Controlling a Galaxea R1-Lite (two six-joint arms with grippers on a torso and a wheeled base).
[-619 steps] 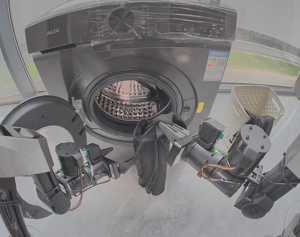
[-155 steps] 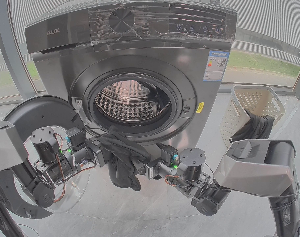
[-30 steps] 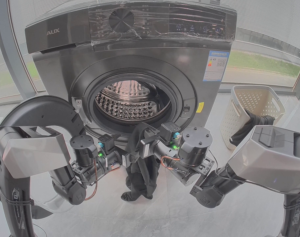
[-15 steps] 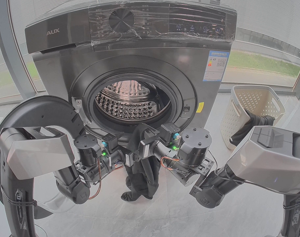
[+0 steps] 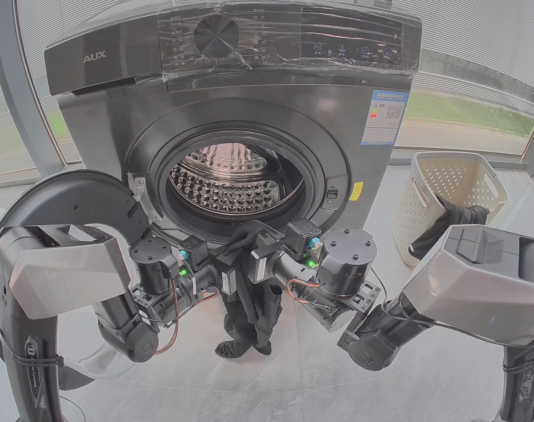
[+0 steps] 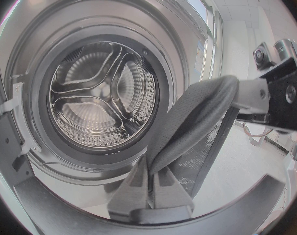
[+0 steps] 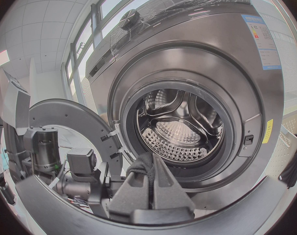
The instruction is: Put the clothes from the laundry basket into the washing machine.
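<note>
A dark garment [image 5: 250, 315] hangs in front of the washing machine [image 5: 232, 89], just below its open drum [image 5: 235, 180]. My left gripper [image 5: 237, 265] is shut on one upper part of the cloth [image 6: 194, 115]. Close beside it, my right gripper [image 5: 252, 246] is shut on another upper fold [image 7: 142, 164]. In the left wrist view the cloth stretches from my left gripper [image 6: 152, 172] across to the right gripper. The right gripper [image 7: 150, 167] faces the drum [image 7: 181, 128], which looks bare inside. A second dark garment [image 5: 454, 224] drapes over the rim of the laundry basket [image 5: 454, 177].
The round door [image 5: 73, 206] is swung open to the left of the drum, behind my left arm. The basket stands on the floor at the machine's right side. Pale floor [image 5: 290, 382] spreads in front of the machine.
My left gripper has shifted right to the garment's top and shut on it beside the right gripper. The cloth's upper edge now spans the two. The right arm has moved down and toward the middle.
</note>
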